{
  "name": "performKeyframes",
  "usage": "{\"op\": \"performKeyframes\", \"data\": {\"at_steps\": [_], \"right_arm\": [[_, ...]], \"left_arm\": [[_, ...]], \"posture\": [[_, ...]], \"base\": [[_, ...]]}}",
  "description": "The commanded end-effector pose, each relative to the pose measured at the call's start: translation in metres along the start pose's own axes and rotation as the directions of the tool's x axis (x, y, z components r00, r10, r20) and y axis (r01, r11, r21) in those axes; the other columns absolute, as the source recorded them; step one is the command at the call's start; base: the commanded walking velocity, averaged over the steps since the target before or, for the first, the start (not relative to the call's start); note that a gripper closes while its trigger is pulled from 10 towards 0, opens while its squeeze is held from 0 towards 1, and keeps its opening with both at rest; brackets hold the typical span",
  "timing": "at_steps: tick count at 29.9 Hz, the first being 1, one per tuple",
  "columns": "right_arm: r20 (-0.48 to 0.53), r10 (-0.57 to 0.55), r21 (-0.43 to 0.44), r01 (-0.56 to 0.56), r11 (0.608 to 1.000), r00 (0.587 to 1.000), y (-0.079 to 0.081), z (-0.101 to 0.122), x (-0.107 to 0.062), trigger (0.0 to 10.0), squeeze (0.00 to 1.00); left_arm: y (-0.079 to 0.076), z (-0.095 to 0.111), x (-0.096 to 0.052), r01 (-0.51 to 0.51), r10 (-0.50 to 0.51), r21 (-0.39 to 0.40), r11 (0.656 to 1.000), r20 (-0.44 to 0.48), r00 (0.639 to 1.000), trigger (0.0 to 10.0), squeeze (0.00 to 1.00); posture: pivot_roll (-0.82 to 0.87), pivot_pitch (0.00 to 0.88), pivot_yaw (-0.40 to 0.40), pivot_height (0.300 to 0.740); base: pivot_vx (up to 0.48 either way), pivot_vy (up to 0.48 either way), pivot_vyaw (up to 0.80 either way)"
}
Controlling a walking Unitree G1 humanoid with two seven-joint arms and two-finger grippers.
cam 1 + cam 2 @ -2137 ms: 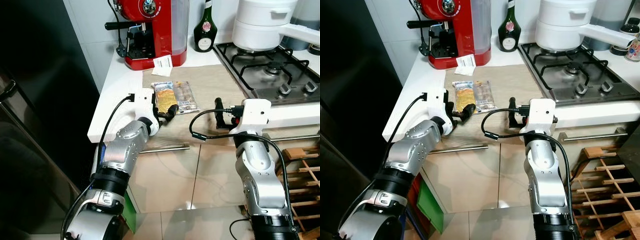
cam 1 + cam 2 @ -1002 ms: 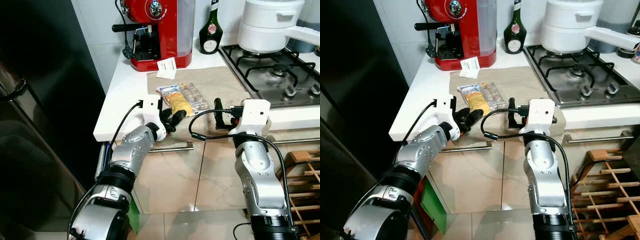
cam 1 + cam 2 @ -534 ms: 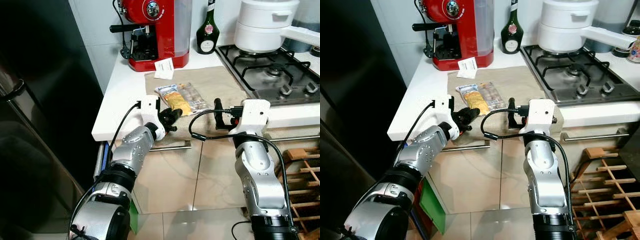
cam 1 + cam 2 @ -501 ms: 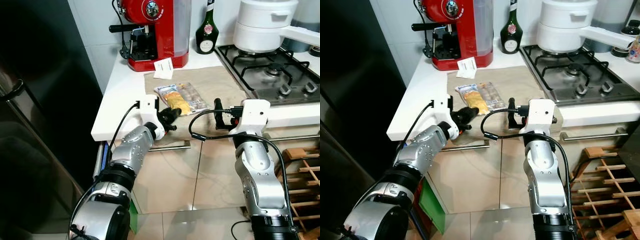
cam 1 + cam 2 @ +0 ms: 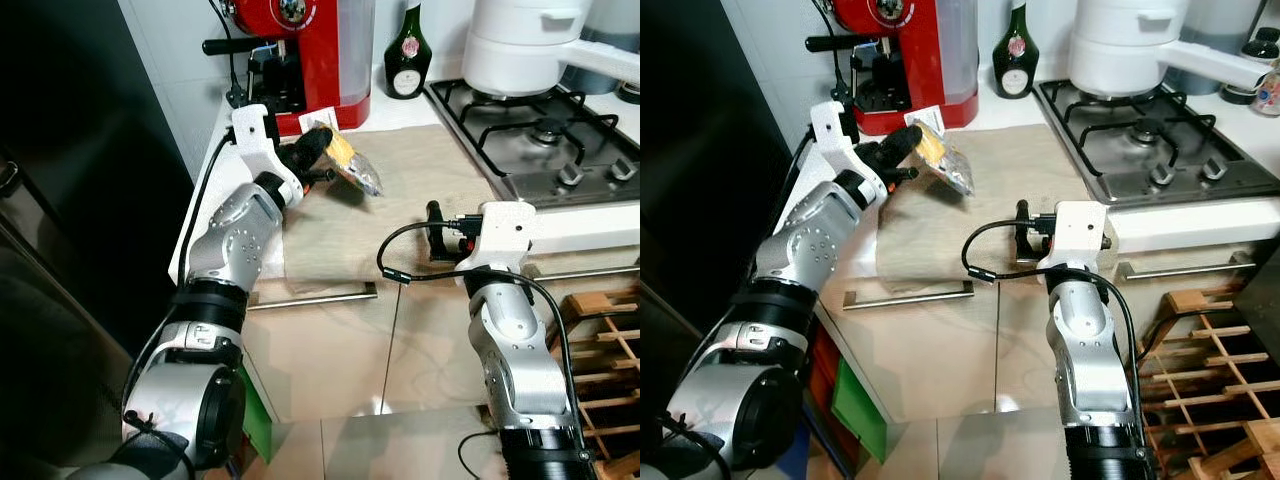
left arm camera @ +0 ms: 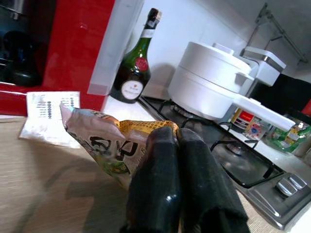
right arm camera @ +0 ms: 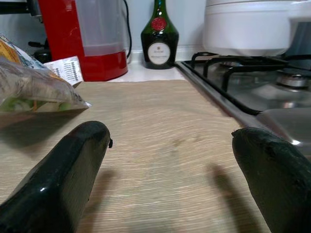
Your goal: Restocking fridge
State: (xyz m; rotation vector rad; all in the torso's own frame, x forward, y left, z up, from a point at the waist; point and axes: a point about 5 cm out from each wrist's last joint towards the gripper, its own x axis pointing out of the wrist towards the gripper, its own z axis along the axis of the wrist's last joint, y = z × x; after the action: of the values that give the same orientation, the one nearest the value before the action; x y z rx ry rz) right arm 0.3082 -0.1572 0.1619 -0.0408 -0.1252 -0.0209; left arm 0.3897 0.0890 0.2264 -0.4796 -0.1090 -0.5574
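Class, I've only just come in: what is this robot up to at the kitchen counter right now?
The left gripper is shut on a food packet and holds it in the air above the beige mat, beside the red coffee machine. The right gripper is open and empty, low at the mat's front edge. A green bottle and a white pot on the hob stand behind.

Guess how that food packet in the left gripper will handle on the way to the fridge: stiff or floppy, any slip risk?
Probably floppy: the food packet droops past the left gripper, which pinches one end. Likely light, since one end-pinch holds it off the beige mat. The glossy film could slip or swing, so a slow carry seems wise. The right gripper waits open near the counter edge.
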Motion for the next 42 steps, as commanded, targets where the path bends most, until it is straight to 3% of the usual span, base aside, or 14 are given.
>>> {"op": "performKeyframes", "data": {"at_steps": [1,11,12,13,14,16,17,19,20,21,26,37,40,42], "right_arm": [[0.026,0.011,0.011,-0.011,1.000,1.000,0.004,0.005,0.003,10.0,0.00],[0.029,0.009,0.012,-0.010,1.000,1.000,0.003,0.005,0.004,10.0,0.00],[-0.062,0.058,0.282,-0.038,0.959,0.996,0.006,0.004,0.014,10.0,0.00],[-0.062,0.058,0.282,-0.038,0.959,0.996,0.006,0.004,0.014,10.0,0.00],[-0.074,0.116,0.433,-0.073,0.899,0.991,0.010,0.008,0.020,10.0,0.00],[-0.061,0.138,0.445,-0.097,0.890,0.989,0.009,0.012,0.022,10.0,0.00],[-0.043,0.148,0.397,-0.119,0.910,0.988,0.008,0.016,0.023,10.0,0.00],[0.016,0.199,0.063,-0.200,0.978,0.980,0.011,0.025,0.024,10.0,0.00],[0.016,0.199,0.063,-0.200,0.978,0.980,0.011,0.025,0.024,10.0,0.00],[0.043,0.262,-0.157,-0.253,0.955,0.964,0.017,0.028,0.023,10.0,0.00],[0.032,0.287,-0.206,-0.275,0.939,0.957,0.020,0.024,0.022,10.0,0.00],[0.065,0.449,-0.416,-0.385,0.824,0.891,0.062,0.009,0.008,10.0,0.00],[0.073,0.461,-0.449,-0.384,0.807,0.885,0.068,0.006,0.008,10.0,0.00],[0.109,0.442,-0.532,-0.323,0.783,0.890,0.071,0.007,0.012,10.0,0.00]], "left_arm": [[-0.004,0.018,0.001,0.027,-0.029,0.035,0.999,0.051,0.998,0.0,0.00],[-0.009,0.024,0.002,0.049,-0.052,0.059,0.997,0.061,0.997,0.0,0.00],[-0.014,0.033,0.005,0.102,-0.112,0.150,0.983,0.055,0.992,0.0,0.00],[-0.014,0.033,0.005,0.102,-0.112,0.150,0.983,0.055,0.992,0.0,0.00],[-0.015,0.038,0.006,0.123,-0.134,0.191,0.974,0.048,0.990,0.0,0.00],[-0.014,0.040,0.007,0.119,-0.131,0.203,0.972,0.047,0.990,0.0,0.00],[-0.013,0.042,0.008,0.116,-0.128,0.204,0.972,0.048,0.991,0.0,0.00],[-0.010,0.047,0.009,0.096,-0.108,0.204,0.974,0.052,0.993,0.0,0.00],[-0.010,0.047,0.009,0.096,-0.108,0.204,0.974,0.052,0.993,0.0,0.00],[-0.009,0.052,0.011,0.088,-0.102,0.211,0.974,0.055,0.993,0.0,0.00],[-0.011,0.058,0.014,0.090,-0.106,0.228,0.970,0.060,0.993,0.0,0.00],[-0.020,0.078,0.024,0.076,-0.101,0.248,0.966,0.088,0.991,0.0,0.00],[-0.023,0.080,0.026,0.082,-0.107,0.243,0.966,0.093,0.990,0.0,0.00],[-0.026,0.080,0.027,0.093,-0.118,0.240,0.966,0.093,0.989,0.0,0.00]], "posture": [[-0.14,0.000,0.125,0.740],[-0.14,0.000,0.125,0.740],[-0.13,0.000,0.121,0.740],[-0.13,0.000,0.121,0.740],[-0.13,0.000,0.120,0.740],[-0.13,0.000,0.120,0.740],[-0.13,0.000,0.123,0.740],[-0.13,0.000,0.124,0.740],[-0.13,0.000,0.124,0.740],[-0.13,0.000,0.125,0.740],[-0.13,0.000,0.122,0.740],[-0.12,0.000,0.128,0.740],[-0.12,0.000,0.129,0.740],[-0.12,0.000,0.126,0.740]], "base": [[0.000,0.000,0.00],[0.000,0.000,0.00],[0.000,0.000,0.00],[0.000,0.000,0.00],[0.000,0.000,0.00],[0.000,0.000,0.00],[0.000,0.000,0.00],[0.000,0.000,0.00],[0.000,0.000,0.00],[0.000,0.000,0.00],[0.000,0.000,0.00],[0.000,0.000,0.00],[0.000,0.000,0.00],[0.000,0.000,0.00]]}}
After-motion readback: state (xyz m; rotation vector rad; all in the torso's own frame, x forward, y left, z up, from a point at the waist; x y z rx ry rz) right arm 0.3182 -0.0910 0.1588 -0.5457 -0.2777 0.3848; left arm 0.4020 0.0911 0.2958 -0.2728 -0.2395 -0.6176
